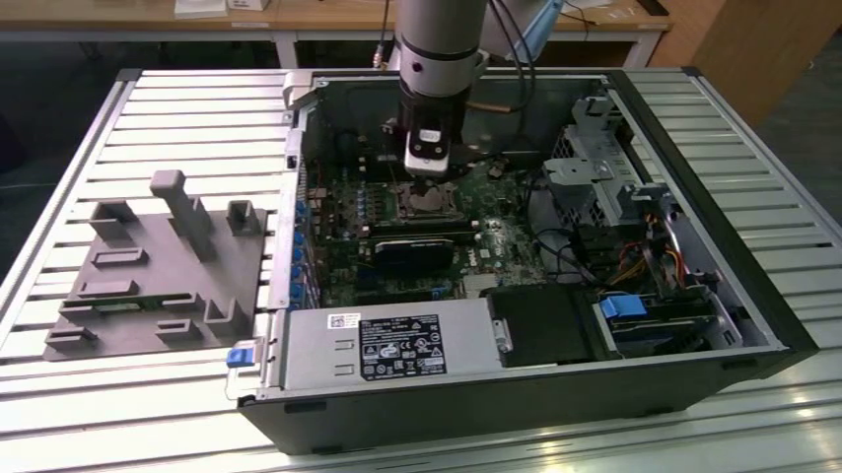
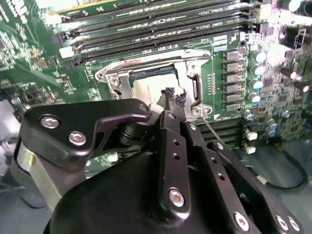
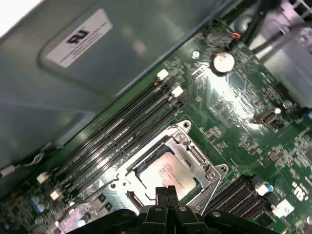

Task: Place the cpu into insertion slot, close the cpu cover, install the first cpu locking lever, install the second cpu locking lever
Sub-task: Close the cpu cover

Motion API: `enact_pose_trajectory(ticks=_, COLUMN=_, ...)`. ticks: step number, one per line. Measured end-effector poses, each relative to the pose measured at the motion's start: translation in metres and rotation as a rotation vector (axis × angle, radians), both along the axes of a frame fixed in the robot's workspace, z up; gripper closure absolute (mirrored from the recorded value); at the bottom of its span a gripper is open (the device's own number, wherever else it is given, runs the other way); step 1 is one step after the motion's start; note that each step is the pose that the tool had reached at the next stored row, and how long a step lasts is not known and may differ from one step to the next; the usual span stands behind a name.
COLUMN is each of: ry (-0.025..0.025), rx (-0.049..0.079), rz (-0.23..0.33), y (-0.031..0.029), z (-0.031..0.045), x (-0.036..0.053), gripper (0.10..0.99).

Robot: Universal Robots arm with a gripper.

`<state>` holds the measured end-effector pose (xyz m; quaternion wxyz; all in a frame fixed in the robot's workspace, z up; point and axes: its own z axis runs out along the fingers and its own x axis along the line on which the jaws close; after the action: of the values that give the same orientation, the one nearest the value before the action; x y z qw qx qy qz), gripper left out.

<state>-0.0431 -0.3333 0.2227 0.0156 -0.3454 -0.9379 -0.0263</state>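
The gripper (image 3: 165,191), fingers pressed together and holding nothing, hangs just over the cpu (image 3: 168,171), which is framed by the cover (image 3: 192,152).

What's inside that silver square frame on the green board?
The cpu shows its grey metal top through the window of the cpu cover. The gripper, tips closed, hides one edge of it, and anything beneath the chip is covered.

dull silver-grey square metal cpu (image 3: 168,170); bright silver metal-frame cpu cover (image 3: 195,153); green flat circuit board (image 3: 243,131), white-speckled; long black plastic memory slots (image 3: 126,131); matte black metal gripper (image 3: 165,191).
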Motion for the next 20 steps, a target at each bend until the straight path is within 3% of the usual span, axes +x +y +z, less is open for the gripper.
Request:
enact_pose_trajectory(ticks=4, ry=-0.0040, rx=0.001, rz=0.063, y=0.0000, z=0.0000, x=0.0000, gripper=0.980)
enact_pose_trajectory(ticks=11, ry=-0.0052, rx=0.004, rz=0.180, y=0.0000, z=-0.0002, x=0.0000, gripper=0.980)
enact_pose_trajectory(ticks=14, ry=-0.0144, rx=0.005, rz=0.206, y=-0.0001, z=-0.0003, x=0.0000, gripper=0.980)
enact_pose_trajectory(ticks=20, ry=-0.0353, rx=0.022, rz=0.268, y=0.0000, z=-0.0006, x=0.0000, gripper=0.980)
